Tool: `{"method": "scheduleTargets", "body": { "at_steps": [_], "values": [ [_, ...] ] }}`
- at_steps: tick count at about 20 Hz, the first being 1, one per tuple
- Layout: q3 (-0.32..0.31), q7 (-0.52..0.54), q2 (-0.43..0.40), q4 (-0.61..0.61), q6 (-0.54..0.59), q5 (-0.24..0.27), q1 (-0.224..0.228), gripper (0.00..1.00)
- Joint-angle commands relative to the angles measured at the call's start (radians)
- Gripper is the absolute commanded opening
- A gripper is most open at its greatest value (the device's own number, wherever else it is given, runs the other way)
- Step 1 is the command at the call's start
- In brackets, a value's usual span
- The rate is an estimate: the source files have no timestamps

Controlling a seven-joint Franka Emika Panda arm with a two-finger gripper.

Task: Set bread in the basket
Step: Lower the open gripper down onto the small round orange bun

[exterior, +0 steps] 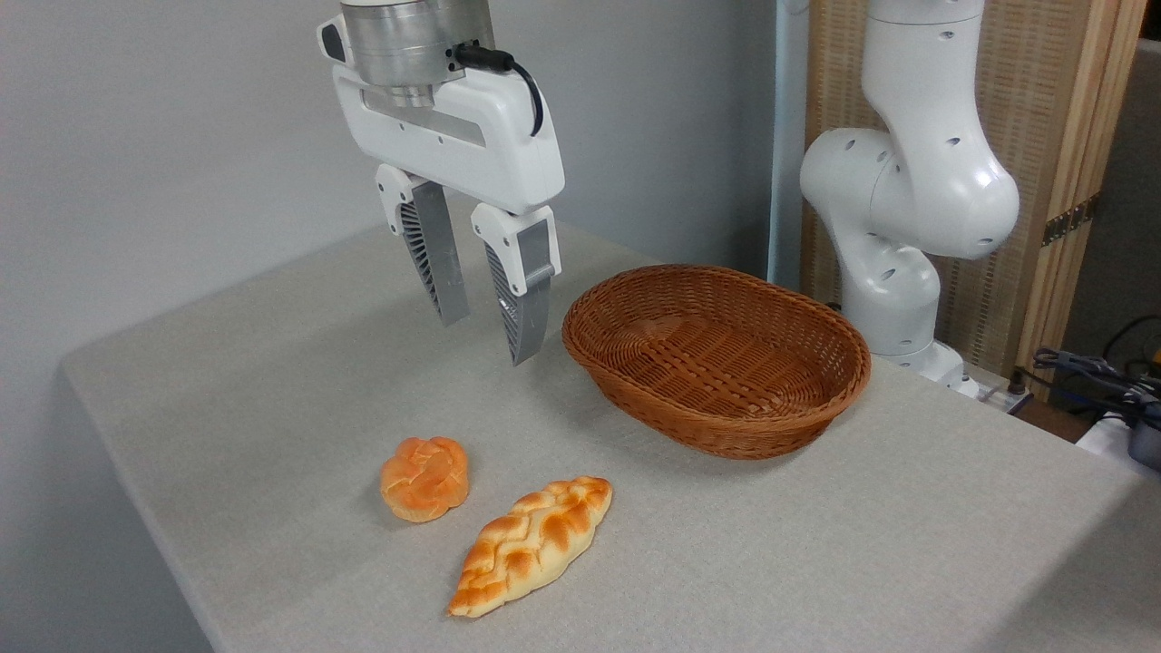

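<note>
My end effector (490, 337) hangs open and empty above mid-bench, bread (424, 478) near the front edge of the bench (272, 381), basket (717, 363) toward the right.

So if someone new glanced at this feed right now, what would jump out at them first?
Probably the end effector, hanging open and empty above the table, upper middle of the picture. Next the brown wicker basket to its right, with nothing in it. Then the two breads lying near the front edge: the small round bun and, just right of it, the longer braided loaf.
</note>
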State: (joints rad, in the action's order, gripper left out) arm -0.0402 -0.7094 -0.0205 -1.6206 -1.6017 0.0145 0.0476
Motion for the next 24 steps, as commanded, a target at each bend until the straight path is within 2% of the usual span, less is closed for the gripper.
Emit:
{"method": "scheduleTargets", "body": {
  "at_steps": [1, 5, 12, 14, 20, 23, 24],
  "values": [
    [0.008, -0.021, -0.009, 0.010, 0.029, 0.009, 0.015, 1.00],
    [0.034, -0.018, -0.006, 0.010, 0.028, 0.010, 0.015, 1.00],
    [0.037, -0.024, -0.007, -0.014, -0.007, 0.015, 0.012, 1.00],
    [0.036, -0.025, -0.027, -0.082, -0.071, 0.015, 0.009, 1.00],
    [0.082, -0.016, -0.010, -0.341, -0.462, 0.022, 0.012, 1.00],
    [0.098, -0.018, 0.010, -0.401, -0.553, 0.025, 0.012, 1.00],
    [0.103, -0.018, 0.023, -0.401, -0.566, 0.050, 0.012, 1.00]
  ]
}}
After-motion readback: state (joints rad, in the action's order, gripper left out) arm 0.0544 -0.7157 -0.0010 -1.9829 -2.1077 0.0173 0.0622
